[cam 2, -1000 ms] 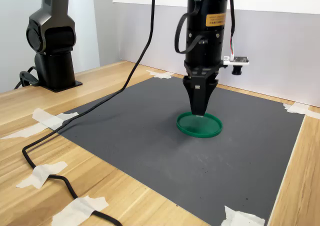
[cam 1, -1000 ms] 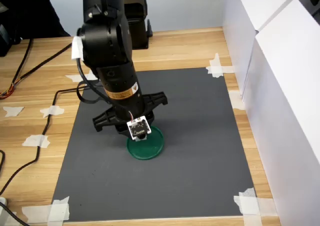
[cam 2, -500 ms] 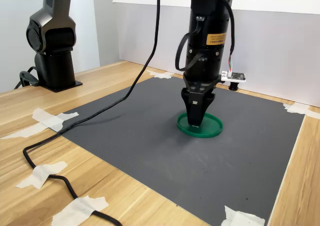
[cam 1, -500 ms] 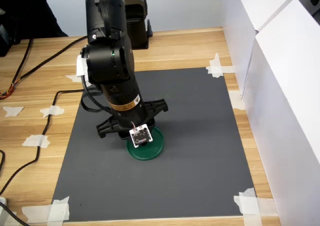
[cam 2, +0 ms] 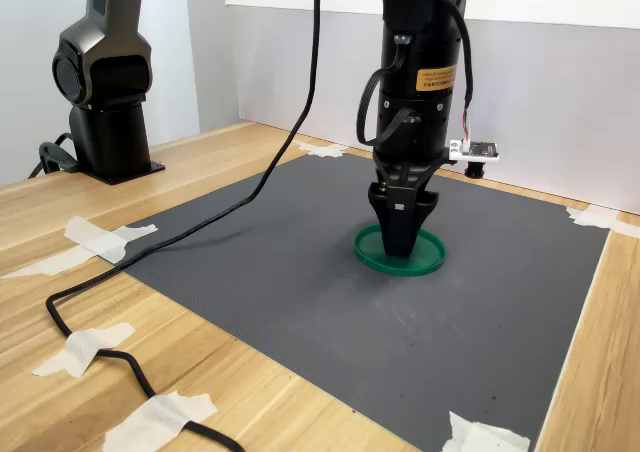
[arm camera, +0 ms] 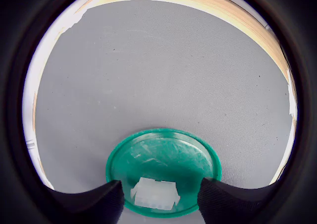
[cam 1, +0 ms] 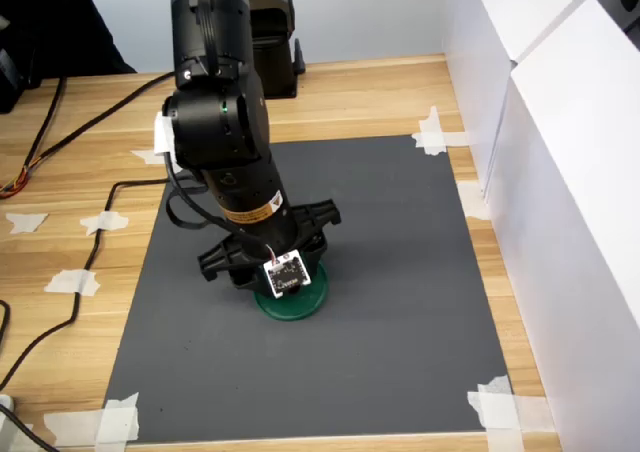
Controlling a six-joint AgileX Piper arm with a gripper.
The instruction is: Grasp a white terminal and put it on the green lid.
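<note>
— Where's the arm right now?

— Straight down over the green lid [cam 2: 401,255], which sits near the middle of the grey mat [cam 1: 400,302]. In the second exterior view the gripper [cam 2: 399,255] reaches down to the disc, its tip right at the lid's surface.

— And the little white piece?

— The white terminal [arm camera: 155,194] lies inside the lid's rim, towards the bottom of the picture (you only really see it in the wrist view). It sits between the two dark fingers [arm camera: 94,201], with a clear gap on each side.

— So is it being held?

— Doesn't look like it. The jaws stand apart, wider than the terminal, and neither finger touches it. The terminal rests on the green plastic.

— Anything else on the table?

— Torn strips of white tape [cam 1: 498,404] pin the mat's corners to the wooden table [cam 1: 90,142], and a black cable [cam 2: 170,237] trails across the mat toward the second exterior view's left.
</note>
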